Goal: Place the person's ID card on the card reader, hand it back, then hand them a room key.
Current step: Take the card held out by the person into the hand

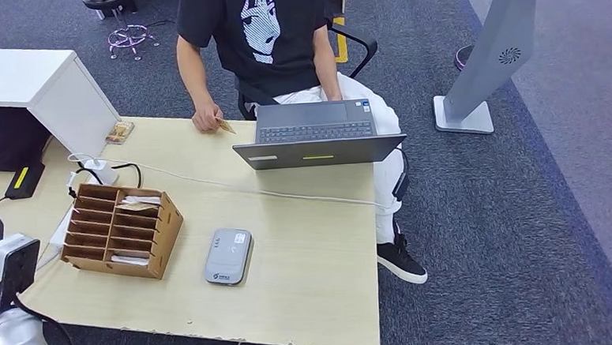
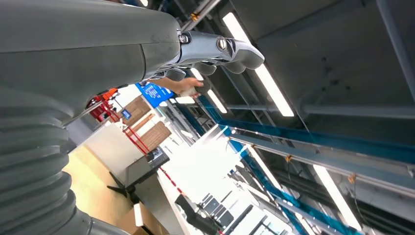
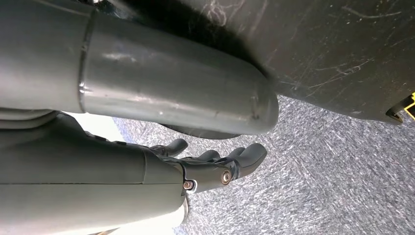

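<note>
Left hand (image 2: pixel 215 51) raised, ID card (image 1: pixel 226 127) well apart, person-held

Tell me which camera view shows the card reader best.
The head view: the grey card reader lies flat and unobstructed on the table, right of the wooden organizer. The left wrist view faces ceiling lights, the right wrist view carpet.

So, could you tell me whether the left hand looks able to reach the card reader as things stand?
Probably yes: the card reader lies on open table, though the wooden organizer sits between it and the left hand.
</note>
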Motion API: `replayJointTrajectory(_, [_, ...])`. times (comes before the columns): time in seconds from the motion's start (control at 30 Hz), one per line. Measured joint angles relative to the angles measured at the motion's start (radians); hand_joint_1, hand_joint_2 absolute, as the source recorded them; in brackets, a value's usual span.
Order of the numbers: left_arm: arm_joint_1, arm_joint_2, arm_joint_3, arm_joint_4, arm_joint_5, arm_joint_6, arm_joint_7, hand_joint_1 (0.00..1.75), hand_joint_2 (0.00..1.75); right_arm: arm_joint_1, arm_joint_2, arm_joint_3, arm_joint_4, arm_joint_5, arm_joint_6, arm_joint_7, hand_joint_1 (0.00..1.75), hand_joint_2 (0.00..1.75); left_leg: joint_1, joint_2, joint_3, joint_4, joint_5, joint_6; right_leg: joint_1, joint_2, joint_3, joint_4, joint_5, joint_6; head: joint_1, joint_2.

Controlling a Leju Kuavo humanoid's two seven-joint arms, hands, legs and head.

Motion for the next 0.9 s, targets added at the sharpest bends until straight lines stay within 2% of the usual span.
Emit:
replayJointTrajectory(0.3, [-0.097,0.063,-0.029,0.141,-0.076,0.000,0.043,0.00,1.75,-0.001,-0.001,0.000,0.000,0.000,0.001,-0.002,0.00,0.00,0.000,0.000,-0.001,0.000,0.000,0.000,0.000,0.001,-0.002,0.000,0.000,0.000,0.000,0.000])
replayJointTrajectory(0.47, [-0.211,0.094,-0.048,0.252,-0.215,0.000,0.099,0.00,1.75,-0.004,-0.004,0.000,0.000,-0.003,0.002,-0.003,0.00,0.00,0.000,0.001,-0.001,0.000,0.001,0.000,0.000,0.001,-0.002,0.000,0.001,0.000,0.000,0.000])
replayJointTrajectory(0.63, [-0.300,0.104,-0.075,0.327,-0.307,0.001,0.118,0.00,1.75,-0.009,-0.005,0.000,0.000,-0.006,0.003,-0.004,0.00,0.00,0.000,0.001,-0.001,0.000,0.002,0.000,0.000,0.002,-0.002,0.000,0.002,0.000,0.000,0.000])
replayJointTrajectory(0.77, [-0.326,0.094,-0.081,0.333,-0.362,0.001,0.054,0.00,1.75,-0.010,-0.005,0.000,0.000,-0.006,0.004,-0.009,0.00,0.00,0.000,0.001,-0.001,0.000,0.002,0.000,0.000,0.002,-0.002,0.000,0.001,0.000,0.000,0.000])
replayJointTrajectory(0.9, [-0.328,0.048,-0.075,0.273,-0.384,0.002,-0.075,0.00,1.75,-0.013,-0.005,0.000,0.000,-0.006,0.008,-0.012,0.00,0.00,0.000,0.000,-0.003,0.000,0.002,0.000,0.000,0.001,-0.002,0.000,0.001,0.000,0.000,0.000])
